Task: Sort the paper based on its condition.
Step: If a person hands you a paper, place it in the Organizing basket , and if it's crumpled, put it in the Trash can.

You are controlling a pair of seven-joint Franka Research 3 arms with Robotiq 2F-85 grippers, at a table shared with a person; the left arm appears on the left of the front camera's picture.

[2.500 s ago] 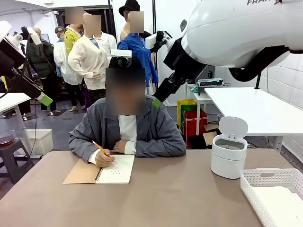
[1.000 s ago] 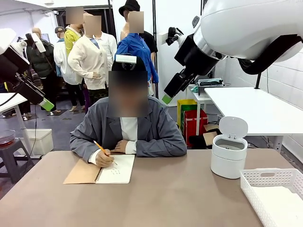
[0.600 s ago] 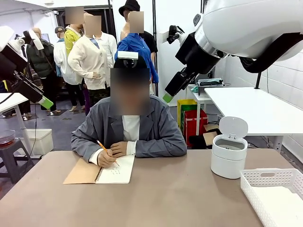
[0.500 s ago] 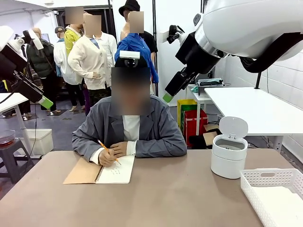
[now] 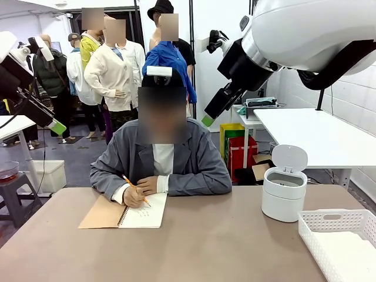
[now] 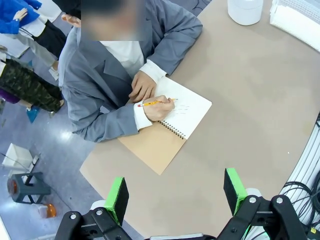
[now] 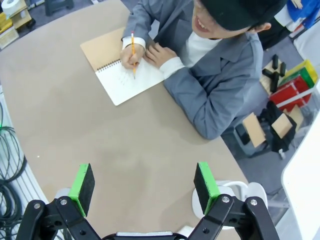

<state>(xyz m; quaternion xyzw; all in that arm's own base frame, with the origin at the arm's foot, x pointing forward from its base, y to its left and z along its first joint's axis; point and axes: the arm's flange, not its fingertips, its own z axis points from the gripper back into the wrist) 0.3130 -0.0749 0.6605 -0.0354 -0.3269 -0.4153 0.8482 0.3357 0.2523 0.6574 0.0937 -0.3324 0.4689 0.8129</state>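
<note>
Flat white paper (image 5: 348, 254) seems to lie inside the white mesh basket (image 5: 314, 226) at the table's near right corner. The basket also shows at the top right of the left wrist view, as basket (image 6: 299, 15). My left gripper (image 6: 176, 188) hangs open and empty high above the table, over the left edge. My right gripper (image 7: 144, 181) is open and empty too, high over the bare tabletop. In the front view one green fingertip (image 5: 57, 126) of the left arm and one green fingertip (image 5: 207, 120) of the right arm hang well above the table.
A person in a grey jacket sits at the far side and writes with a pencil (image 5: 135, 190) in a spiral notebook (image 5: 125, 212) with a tan cover. A small white bin (image 5: 284, 195) with its lid up stands at the right, behind the basket.
The right arm has swung a little right and up since the earliest frame, then held still. The person's writing hand shifts slightly on the page. Both grippers stay open.
</note>
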